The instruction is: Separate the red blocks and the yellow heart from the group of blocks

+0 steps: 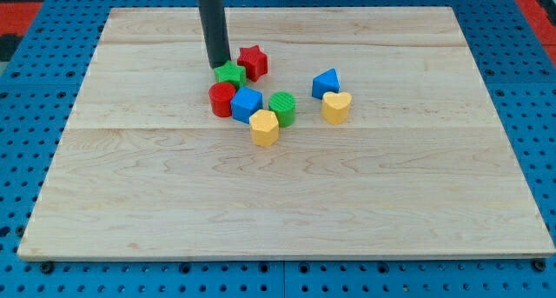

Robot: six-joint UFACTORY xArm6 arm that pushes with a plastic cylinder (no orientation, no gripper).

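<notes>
My tip rests on the board at the upper left edge of a cluster of blocks, touching or nearly touching a green star. A red star sits just right of the green star. A red cylinder lies below the tip, against a blue cube. A green cylinder and a yellow hexagon close the cluster at the lower right. The yellow heart sits apart to the right, touching a blue triangle.
The blocks lie on a light wooden board that rests on a blue pegboard. The dark rod rises from my tip out of the view's top.
</notes>
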